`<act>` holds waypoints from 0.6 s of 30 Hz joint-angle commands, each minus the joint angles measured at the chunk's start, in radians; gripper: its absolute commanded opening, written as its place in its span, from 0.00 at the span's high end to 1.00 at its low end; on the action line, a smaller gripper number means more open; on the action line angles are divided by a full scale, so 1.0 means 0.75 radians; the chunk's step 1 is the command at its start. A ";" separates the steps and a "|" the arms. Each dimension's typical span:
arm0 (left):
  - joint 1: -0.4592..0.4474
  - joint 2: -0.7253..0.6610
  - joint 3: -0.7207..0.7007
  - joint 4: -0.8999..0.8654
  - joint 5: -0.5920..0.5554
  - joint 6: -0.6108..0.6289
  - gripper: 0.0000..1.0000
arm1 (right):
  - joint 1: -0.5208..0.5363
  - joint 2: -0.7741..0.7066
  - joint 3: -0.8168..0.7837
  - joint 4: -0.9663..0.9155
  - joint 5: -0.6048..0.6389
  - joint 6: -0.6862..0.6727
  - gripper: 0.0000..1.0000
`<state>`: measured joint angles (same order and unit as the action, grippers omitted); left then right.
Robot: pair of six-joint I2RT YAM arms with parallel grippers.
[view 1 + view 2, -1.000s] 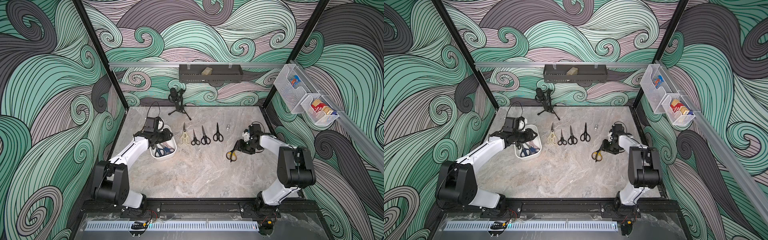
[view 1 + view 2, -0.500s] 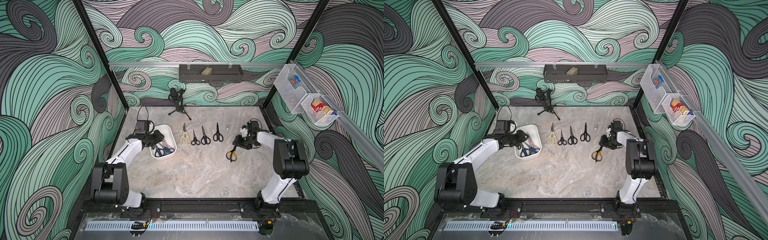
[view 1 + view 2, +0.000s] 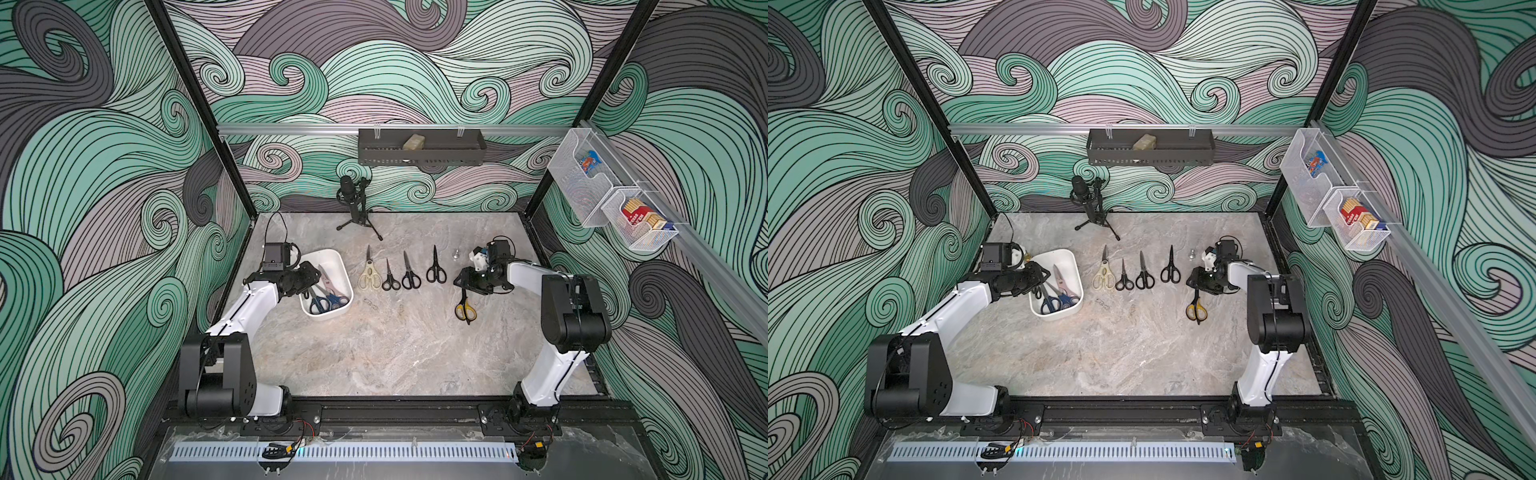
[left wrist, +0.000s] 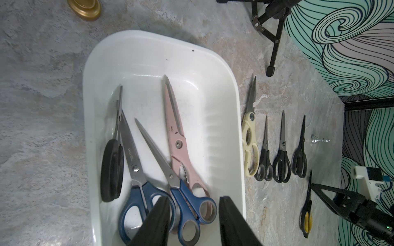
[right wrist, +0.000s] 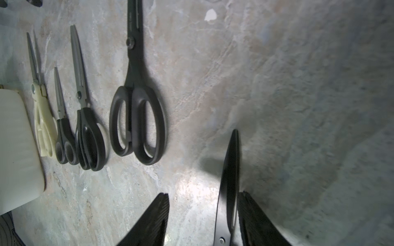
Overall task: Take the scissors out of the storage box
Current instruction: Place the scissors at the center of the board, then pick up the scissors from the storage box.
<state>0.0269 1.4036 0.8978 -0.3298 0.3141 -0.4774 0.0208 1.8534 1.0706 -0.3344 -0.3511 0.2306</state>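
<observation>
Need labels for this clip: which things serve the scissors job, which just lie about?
Job: storage box; inside it pink scissors, two blue scissors, black pair; laid out: cream scissors, three black scissors, yellow-black scissors.
Lying about: microphone on tripod, black wall tray, wire-mesh baskets, brass knob, small silver piece.
</observation>
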 commanded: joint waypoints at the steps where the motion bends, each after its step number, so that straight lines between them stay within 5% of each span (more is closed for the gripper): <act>1: 0.012 0.014 0.018 -0.084 -0.026 0.062 0.59 | 0.015 0.028 0.005 -0.033 0.008 0.006 0.44; 7: -0.003 0.016 0.049 -0.192 -0.001 0.137 0.62 | 0.013 -0.096 -0.004 -0.035 0.103 0.044 0.44; 18: -0.124 0.094 0.037 -0.318 -0.294 0.120 0.66 | 0.066 -0.311 -0.061 -0.049 0.023 0.148 0.44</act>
<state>-0.0605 1.4662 0.9142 -0.5266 0.1757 -0.3920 0.0532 1.6428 1.0527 -0.3542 -0.3069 0.3088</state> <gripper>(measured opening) 0.342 0.558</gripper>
